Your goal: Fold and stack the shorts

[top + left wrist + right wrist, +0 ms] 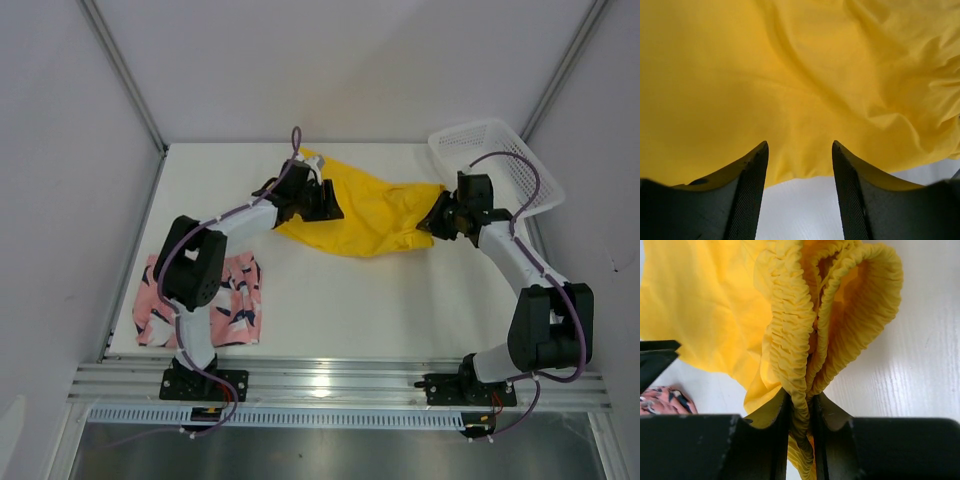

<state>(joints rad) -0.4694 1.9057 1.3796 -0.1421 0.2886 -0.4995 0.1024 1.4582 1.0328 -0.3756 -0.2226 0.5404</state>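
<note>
Top external: bright yellow shorts (370, 215) of soft plain fabric, rumpled, near the far edge of the white table (400, 310), about midway along it, strung between the two arms. Left claw (325, 203) held above the left end of that cloth, right claw (437, 220) at its right end. Pink shorts (243, 300) of soft fabric with navy-and-white leafy print, flat in the near left corner, partly hidden by the left arm, well apart from the yellow pair. White plastic mesh basket (500, 150) at the far right corner, jutting past the right edge.

Left wrist: left claw (800, 165) parted fairly wide, black fingers (752, 195) well apart, bare table (800, 210) showing in the gap. Edge of the yellow shorts (790, 75) reaching in between the tips, loose, not clamped.

Right wrist: right claw (800, 407) squeezed narrow on the gathered elastic waistband of the yellow shorts (790, 315), ruffled band pinched between both fingers (765, 440) and fanning out in loops beyond the tips. Corner of the pink shorts (660, 400) at the left margin, lying on the table (910, 365).
</note>
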